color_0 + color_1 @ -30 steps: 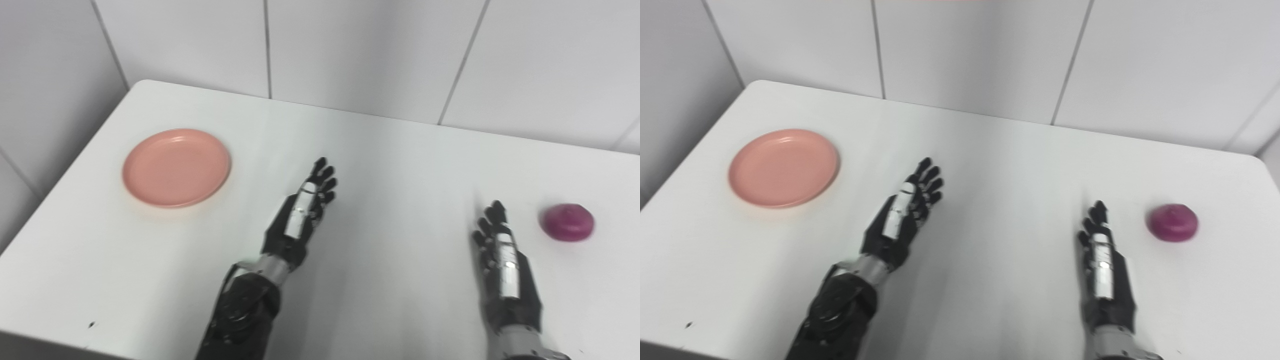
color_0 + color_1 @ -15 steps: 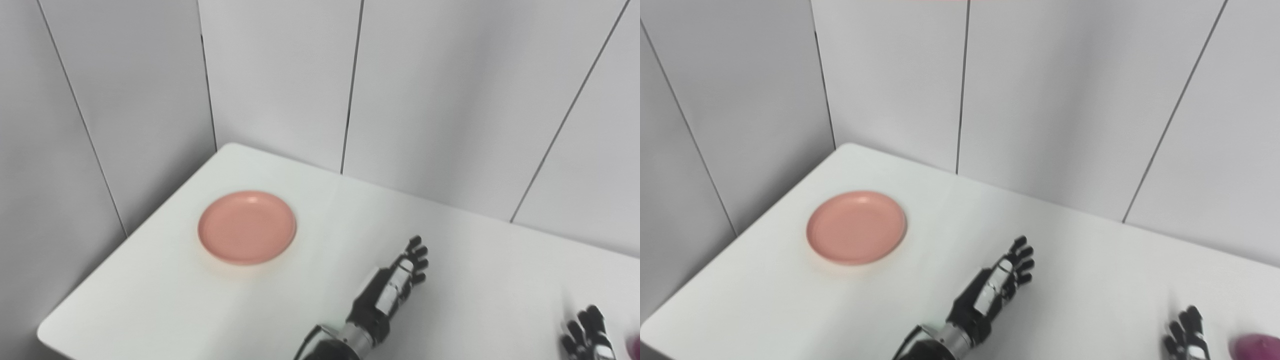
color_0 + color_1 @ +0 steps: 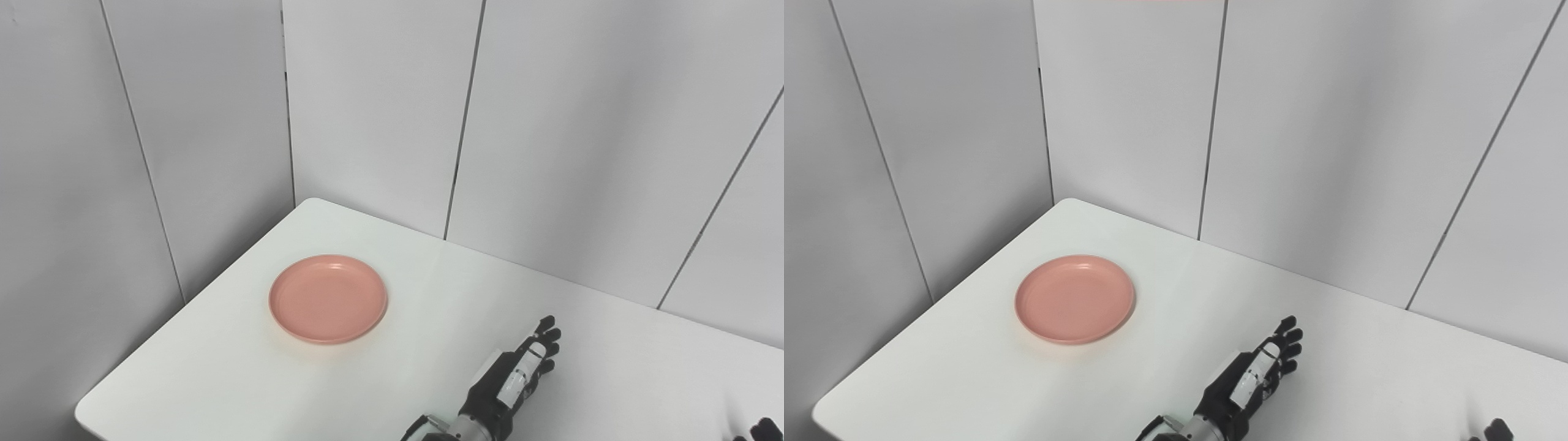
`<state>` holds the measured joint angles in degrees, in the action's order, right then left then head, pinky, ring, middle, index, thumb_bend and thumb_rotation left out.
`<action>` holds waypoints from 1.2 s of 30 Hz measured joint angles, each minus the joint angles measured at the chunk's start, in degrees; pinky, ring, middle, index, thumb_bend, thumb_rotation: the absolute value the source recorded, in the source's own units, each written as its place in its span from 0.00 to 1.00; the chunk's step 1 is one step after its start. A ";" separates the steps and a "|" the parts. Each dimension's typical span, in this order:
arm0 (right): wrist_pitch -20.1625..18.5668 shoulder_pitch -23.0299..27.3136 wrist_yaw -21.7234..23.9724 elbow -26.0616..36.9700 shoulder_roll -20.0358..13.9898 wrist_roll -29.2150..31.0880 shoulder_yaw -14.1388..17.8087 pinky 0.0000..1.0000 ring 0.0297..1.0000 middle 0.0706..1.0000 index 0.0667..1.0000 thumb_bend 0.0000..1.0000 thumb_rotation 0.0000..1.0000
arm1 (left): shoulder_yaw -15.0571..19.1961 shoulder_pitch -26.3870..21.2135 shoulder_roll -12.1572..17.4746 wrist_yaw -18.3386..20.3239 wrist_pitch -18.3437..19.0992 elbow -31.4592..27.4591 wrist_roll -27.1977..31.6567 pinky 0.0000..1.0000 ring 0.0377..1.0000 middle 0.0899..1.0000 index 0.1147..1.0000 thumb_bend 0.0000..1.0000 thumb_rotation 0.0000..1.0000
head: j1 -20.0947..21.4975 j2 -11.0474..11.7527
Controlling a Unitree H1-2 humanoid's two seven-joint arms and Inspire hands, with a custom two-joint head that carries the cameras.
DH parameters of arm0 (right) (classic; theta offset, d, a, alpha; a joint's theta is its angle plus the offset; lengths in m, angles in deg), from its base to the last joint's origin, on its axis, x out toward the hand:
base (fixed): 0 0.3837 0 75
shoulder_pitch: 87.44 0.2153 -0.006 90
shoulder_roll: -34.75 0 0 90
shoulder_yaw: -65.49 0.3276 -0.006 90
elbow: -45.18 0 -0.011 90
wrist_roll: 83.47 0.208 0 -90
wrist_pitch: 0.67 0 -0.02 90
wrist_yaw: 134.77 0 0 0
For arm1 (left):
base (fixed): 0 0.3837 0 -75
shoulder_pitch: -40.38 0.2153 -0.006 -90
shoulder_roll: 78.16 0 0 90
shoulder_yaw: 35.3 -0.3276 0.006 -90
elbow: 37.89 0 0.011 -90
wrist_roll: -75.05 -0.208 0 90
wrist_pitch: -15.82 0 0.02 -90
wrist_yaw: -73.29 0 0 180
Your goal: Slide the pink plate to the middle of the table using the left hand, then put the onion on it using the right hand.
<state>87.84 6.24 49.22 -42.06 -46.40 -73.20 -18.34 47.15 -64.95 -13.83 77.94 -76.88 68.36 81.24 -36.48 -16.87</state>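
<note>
Plate (image 3: 328,299), pink, empty, flat near table's (image 3: 233,373) far left corner. Left hand (image 3: 511,380) well apart to its right, fingers straight and spread, holding nothing. Right hand (image 3: 1494,430) only fingertips at bottom edge; grip cannot be told. Onion out of view.

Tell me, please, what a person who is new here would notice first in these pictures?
First, the pink plate, empty, on the white table near its far left corner by the grey wall panels. Next, the black left hand, open, low in the picture, apart from the plate. Of the right hand only fingertips show at the bottom edge.
</note>
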 measured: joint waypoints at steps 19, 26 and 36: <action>-0.08 -0.02 -0.35 0.59 0.16 -0.24 -0.30 0.87 0.88 0.91 0.88 0.30 0.99 | -0.10 1.65 0.41 -2.40 -0.03 -4.03 0.00 1.00 1.00 1.00 1.00 0.43 1.00 | 0.62 -0.18; -0.10 -0.02 -0.78 0.53 0.22 -0.44 -0.25 0.83 0.87 0.90 0.86 0.30 1.00 | 0.08 3.71 0.78 -3.73 3.75 -9.01 -0.56 1.00 1.00 1.00 1.00 0.43 1.00 | 0.35 0.09; -0.11 -0.03 -1.16 0.69 0.33 -0.70 -0.24 0.76 0.85 0.88 0.82 0.29 0.99 | 1.31 4.04 0.85 -4.32 8.93 -20.26 -0.82 1.00 1.00 1.00 1.00 0.42 1.00 | 0.53 0.09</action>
<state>87.73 6.21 48.06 -41.37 -46.07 -73.90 -18.58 48.46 -60.91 -12.97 73.62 -67.95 48.10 80.42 -35.95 -16.79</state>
